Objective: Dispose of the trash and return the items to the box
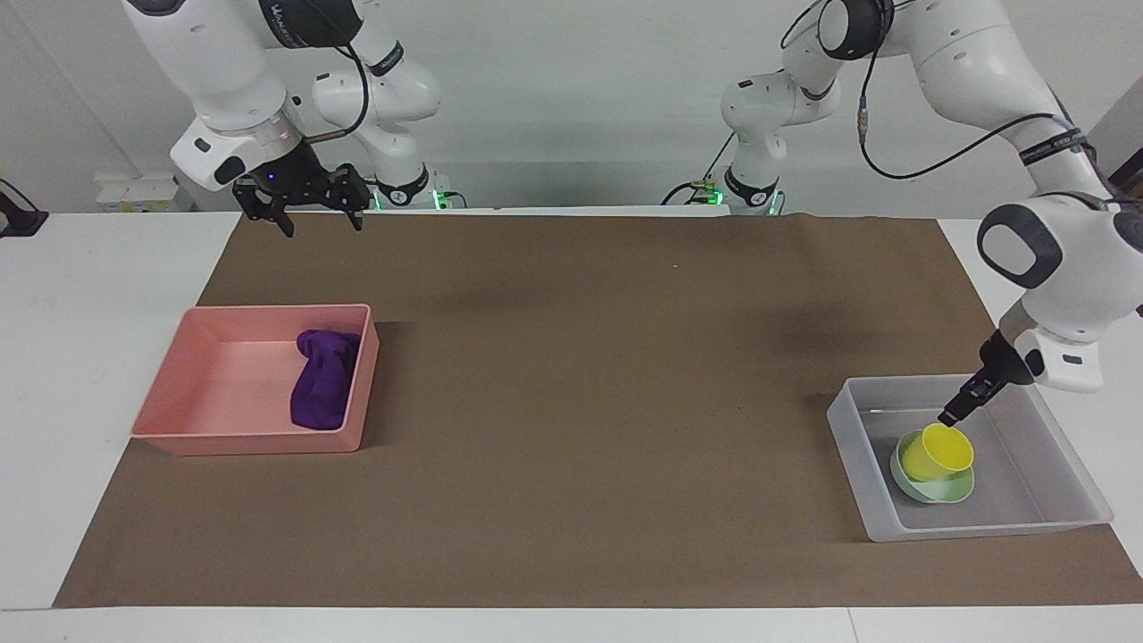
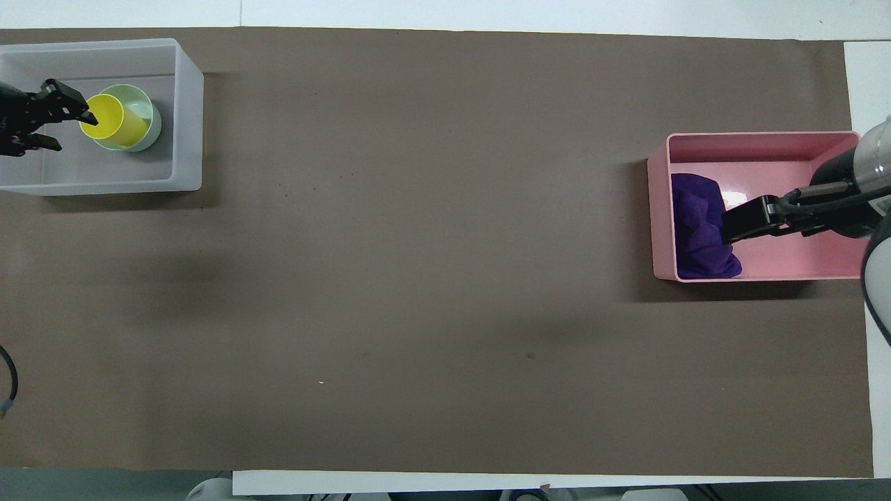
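1. Right now, a long table covered with a sheet of brown paper (image 1: pixel 571 402) stretches between two white robot arms, with one container sitting at each end

2. At the left arm's end sits the box (image 1: pixel 857 464) (image 2: pixel 188 104), a translucent whitish plastic tub with low sloping walls

3. Inside the box rests a shallow pale green bowl (image 1: pixel 946 489) (image 2: pixel 147 111), and the yellow cup (image 1: pixel 933 451) (image 2: pixel 111 120) lies tilted in that bowl, its open mouth turned toward the left arm's end of the table

4. The left gripper (image 1: pixel 948 417) (image 2: pixel 59 118) hangs low over the box, just beside the cup's rim; its two fingers are spread apart and it has nothing in its grasp, so the cup sits free in the bowl

5. At the right arm's end sits a pink opaque rectangular tray (image 1: pixel 205 438) (image 2: pixel 766 139)

6. The trash, a crumpled deep-purple rag (image 1: pixel 323 386) (image 2: pixel 699 229), lies inside the pink tray, bunched against the wall that faces the middle of the table

7. The right gripper (image 1: pixel 317 219) (image 2: pixel 727 229) is raised in the air above the pink tray, on the right arm's side; its fingers point downward and stand apart, holding nothing, and this arm waits

8. From the overhead camera the raised right gripper overlaps the pink tray and the edge of the rag, though the facing camera shows it well above both
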You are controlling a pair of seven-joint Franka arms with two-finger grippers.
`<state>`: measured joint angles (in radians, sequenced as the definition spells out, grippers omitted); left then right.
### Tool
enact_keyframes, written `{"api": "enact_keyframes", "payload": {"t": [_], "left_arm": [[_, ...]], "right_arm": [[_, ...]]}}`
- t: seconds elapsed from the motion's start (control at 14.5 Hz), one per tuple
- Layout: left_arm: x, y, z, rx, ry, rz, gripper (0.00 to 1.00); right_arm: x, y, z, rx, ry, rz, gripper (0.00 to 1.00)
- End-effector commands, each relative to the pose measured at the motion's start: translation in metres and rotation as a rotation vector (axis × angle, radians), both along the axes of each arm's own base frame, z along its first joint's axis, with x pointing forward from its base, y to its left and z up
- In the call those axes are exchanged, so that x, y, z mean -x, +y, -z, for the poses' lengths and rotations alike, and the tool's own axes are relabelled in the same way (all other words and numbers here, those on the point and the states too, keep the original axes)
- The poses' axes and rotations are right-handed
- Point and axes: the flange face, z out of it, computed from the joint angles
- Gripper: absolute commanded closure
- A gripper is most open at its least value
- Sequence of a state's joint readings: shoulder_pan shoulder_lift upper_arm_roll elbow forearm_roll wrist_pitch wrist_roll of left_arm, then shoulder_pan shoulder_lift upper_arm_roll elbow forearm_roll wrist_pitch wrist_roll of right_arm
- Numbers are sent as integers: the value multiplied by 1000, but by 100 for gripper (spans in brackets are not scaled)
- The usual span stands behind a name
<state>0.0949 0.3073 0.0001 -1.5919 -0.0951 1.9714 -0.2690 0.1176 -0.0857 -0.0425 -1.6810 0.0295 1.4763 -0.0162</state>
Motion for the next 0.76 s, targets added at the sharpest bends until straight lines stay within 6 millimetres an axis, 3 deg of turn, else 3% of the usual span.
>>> {"api": "enact_keyframes", "payload": {"t": [0.0, 0.21, 0.41, 0.48, 0.69], "left_arm": [[38, -19, -40, -8, 98, 194, 0], [97, -46, -79, -12, 92, 335, 0], [133, -78, -108, -47, 82, 412, 0], [134, -89, -112, -78, 67, 429, 0], [120, -94, -124, -125, 28, 421, 0]], "right_arm": [[-1, 1, 3, -19, -31, -21, 1], [-1, 0, 7, -19, -35, -13, 1], [-2, -5, 8, -19, -37, -4, 1], [-1, -5, 9, -19, -34, -4, 1], [1, -4, 13, -19, -29, -5, 1]]}}
